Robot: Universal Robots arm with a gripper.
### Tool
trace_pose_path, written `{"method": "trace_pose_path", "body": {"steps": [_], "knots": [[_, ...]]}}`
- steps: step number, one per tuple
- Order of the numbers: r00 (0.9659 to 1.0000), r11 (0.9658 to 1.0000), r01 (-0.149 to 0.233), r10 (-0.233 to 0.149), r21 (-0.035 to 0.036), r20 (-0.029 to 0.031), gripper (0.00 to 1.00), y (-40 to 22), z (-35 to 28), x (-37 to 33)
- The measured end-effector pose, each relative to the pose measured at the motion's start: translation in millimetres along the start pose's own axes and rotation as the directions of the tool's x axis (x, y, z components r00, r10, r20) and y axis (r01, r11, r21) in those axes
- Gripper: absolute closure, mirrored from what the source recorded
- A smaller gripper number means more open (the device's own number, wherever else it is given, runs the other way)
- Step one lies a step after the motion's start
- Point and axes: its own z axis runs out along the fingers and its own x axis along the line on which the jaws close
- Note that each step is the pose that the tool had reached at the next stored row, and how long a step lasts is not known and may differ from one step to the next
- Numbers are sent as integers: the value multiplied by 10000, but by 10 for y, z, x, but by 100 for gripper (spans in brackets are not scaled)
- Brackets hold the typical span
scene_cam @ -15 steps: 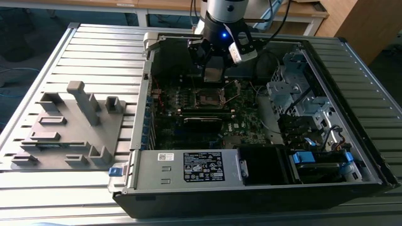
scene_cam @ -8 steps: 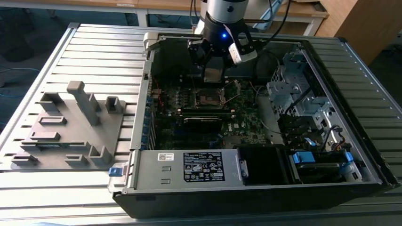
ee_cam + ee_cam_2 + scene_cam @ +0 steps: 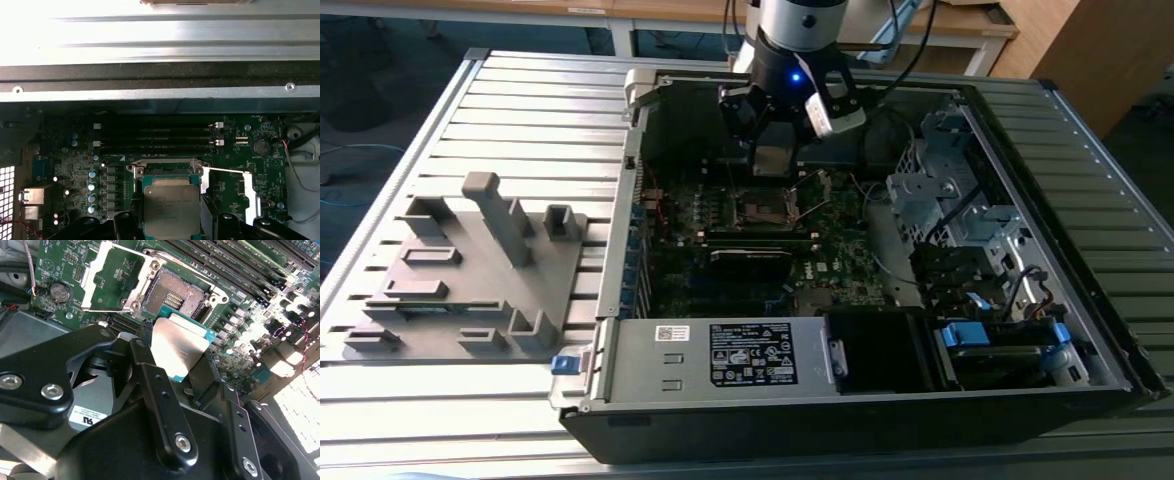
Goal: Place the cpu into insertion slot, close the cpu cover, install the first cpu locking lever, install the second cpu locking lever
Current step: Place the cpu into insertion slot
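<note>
The cpu (image 3: pixel 179 351) is clamped by two opposite edges between the black fingers (image 3: pixel 150 375) of the gripper (image 3: pixel 176 362). It is held tilted just above the near edge of the insertion slot (image 3: pixel 172 296) and is not seated. Whether it touches the rim cannot be told. In the second wrist view the chip's lower part is hidden behind the gripper body. In the first wrist view its near edge is cut off, and most of the slot is covered by it.

The cpu cover (image 3: pixel 116 276) is swung open and stands tilted up beside the slot. The locking levers are hard to make out.

One cpu, one slot, one cover and one coin cell (image 3: pixel 60 290) are counted, and four long memory slots (image 3: pixel 155 136) on the slot's far side.

In the exterior view the open computer case (image 3: pixel 854 430) lies on a slatted table (image 3: pixel 520 100). One grey fixture (image 3: pixel 467 280) stands at the exterior view's left.
</note>
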Motion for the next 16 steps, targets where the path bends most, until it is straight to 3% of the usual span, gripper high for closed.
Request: {"method": "trace_pose_path", "body": {"steps": [16], "knots": [[10000, 10000, 0, 0, -1, 1, 46, -3, 34, -1]]}}
